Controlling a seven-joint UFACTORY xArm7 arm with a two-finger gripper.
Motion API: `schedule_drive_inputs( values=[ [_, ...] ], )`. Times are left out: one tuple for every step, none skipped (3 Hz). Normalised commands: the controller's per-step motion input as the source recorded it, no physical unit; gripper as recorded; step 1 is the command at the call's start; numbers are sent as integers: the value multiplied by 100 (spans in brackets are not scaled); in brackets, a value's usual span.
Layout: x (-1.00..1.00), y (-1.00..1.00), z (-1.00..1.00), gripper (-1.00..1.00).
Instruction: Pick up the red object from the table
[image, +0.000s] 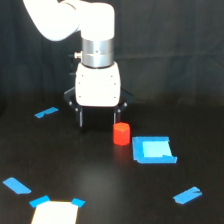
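The red object (121, 134) is a small bright red-orange block standing on the black table (100, 175) just right of centre. My gripper (98, 120) hangs above the table behind and to the exterior view's left of the block. Its two dark fingers point down, spread apart, with nothing between them. The right finger (118, 116) is just above and behind the block's top; whether it touches the block I cannot tell. The left finger (79, 118) is well clear of it.
A blue tape square with a pale middle (153, 149) lies right beside the block. Blue tape pieces lie at the left (46, 113), lower left (17, 186) and lower right (187, 195). A pale square patch with blue corners (56, 212) sits at the bottom edge.
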Motion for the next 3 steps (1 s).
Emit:
schedule_drive_inputs(
  values=[
    [52,-41,-37,32],
    [63,-8,-60,-41],
    [11,-29,-46,-50]
  ],
)
